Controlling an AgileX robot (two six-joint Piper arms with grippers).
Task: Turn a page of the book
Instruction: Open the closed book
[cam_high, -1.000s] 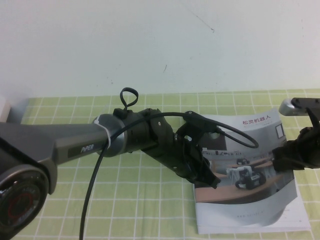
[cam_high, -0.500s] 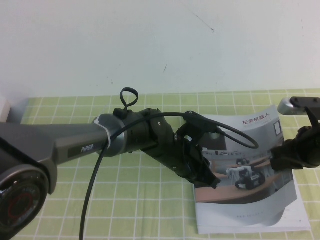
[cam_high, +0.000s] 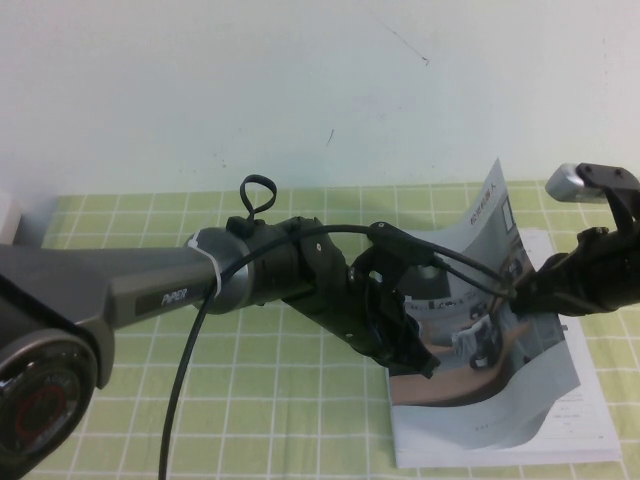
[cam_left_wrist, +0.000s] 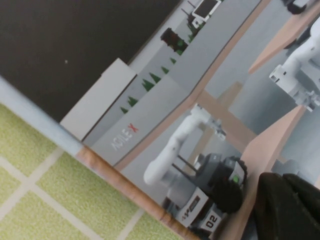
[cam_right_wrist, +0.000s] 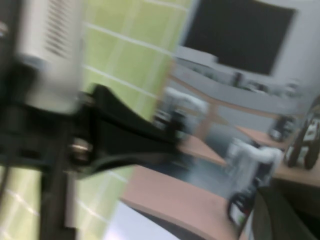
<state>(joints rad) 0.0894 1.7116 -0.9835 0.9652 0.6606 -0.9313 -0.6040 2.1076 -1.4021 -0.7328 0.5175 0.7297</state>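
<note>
Now my right gripper (cam_high: 522, 297) pinches the page (cam_high: 497, 262) at its outer edge, the leaf raised and curling above the book (cam_high: 520, 420), which lies near the desk's front right corner. My left gripper (cam_high: 415, 352) presses the book's spine side, fingers unclear.

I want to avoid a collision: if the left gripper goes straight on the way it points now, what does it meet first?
Probably the book: the left gripper points down at its spine side, below the page the right gripper lifts. Depth is unclear.
</note>
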